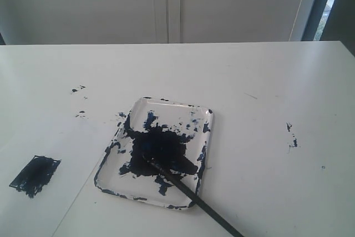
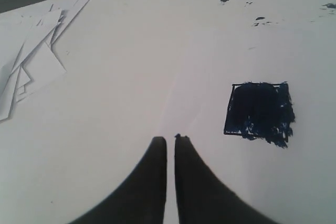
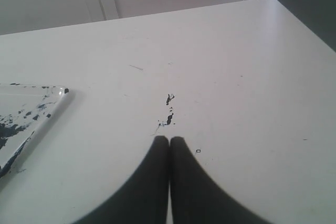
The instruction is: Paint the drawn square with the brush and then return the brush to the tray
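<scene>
- Shows the drawn square (image 1: 35,175) filled dark blue-black on the white paper (image 1: 55,148), at the near left of the exterior view and well apart from the tray (image 1: 175,116).
- Finds the brush (image 1: 194,197) lying in the tray, tip sunk in the big dark blot, handle crossing the near right corner and running out past the lower edge of the exterior view.
- Reads that long axis as a diagonal from the tray's middle toward the near right, putting the handle end on the right arm's side.
- Shows the left gripper (image 2: 170,139) with jaws drawn fully together, pinching nothing, above the paper with the painted square just off to one side.
- Shows the right gripper (image 3: 169,139) pressed together and empty, over the bare table (image 3: 252,77) near a few stray paint specks (image 3: 169,109), with one corner of the tray in sight.
- Leaves both grippers outside the exterior view; cannot place either exactly against the brush.
- Judges both steps as good as done: square covered, brush resting on the tray.
- Judges any further touch on the brush a job for the right arm, closing across the handle rather than along it.
- Warns of the overhanging handle: likely to roll or tip off the rim under a nudge.
</scene>
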Robot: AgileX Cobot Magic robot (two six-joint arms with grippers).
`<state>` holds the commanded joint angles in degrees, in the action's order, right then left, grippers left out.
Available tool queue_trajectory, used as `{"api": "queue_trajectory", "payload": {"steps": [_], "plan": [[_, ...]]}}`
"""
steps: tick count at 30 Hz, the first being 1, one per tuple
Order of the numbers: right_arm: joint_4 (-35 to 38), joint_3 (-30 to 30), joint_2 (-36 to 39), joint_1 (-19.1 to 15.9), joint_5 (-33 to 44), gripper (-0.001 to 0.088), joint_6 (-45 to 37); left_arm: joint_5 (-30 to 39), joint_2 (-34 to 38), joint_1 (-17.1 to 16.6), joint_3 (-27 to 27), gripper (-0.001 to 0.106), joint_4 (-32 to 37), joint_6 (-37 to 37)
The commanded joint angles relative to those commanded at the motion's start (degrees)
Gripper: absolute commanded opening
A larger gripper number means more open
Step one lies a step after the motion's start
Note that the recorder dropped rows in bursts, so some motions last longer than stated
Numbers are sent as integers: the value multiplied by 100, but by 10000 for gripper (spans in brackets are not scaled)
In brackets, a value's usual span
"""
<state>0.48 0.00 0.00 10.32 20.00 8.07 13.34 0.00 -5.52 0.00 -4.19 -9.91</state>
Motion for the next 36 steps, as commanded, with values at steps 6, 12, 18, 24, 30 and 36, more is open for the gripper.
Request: {"api": "queue_trajectory", "payload": {"steps": [6, 12, 18, 24, 30, 36], "plan": [[0, 0, 0, 0, 0, 0, 0, 19, 0, 0, 0, 131, -51, 769], [0, 0, 0, 0, 0, 0, 0, 19, 0, 0, 0, 131, -51, 746], [-10, 0, 0, 0, 0, 0, -2, 19, 0, 0, 0, 131, -51, 746], [-10, 0, 0, 0, 0, 0, -2, 2, 0, 0, 0, 131, -51, 758], [-10, 0, 0, 0, 0, 0, -2, -50, 0, 0, 0, 17, -63, 713], [-10, 0, 0, 0, 0, 0, -2, -89, 0, 0, 0, 0, -63, 365]]}}
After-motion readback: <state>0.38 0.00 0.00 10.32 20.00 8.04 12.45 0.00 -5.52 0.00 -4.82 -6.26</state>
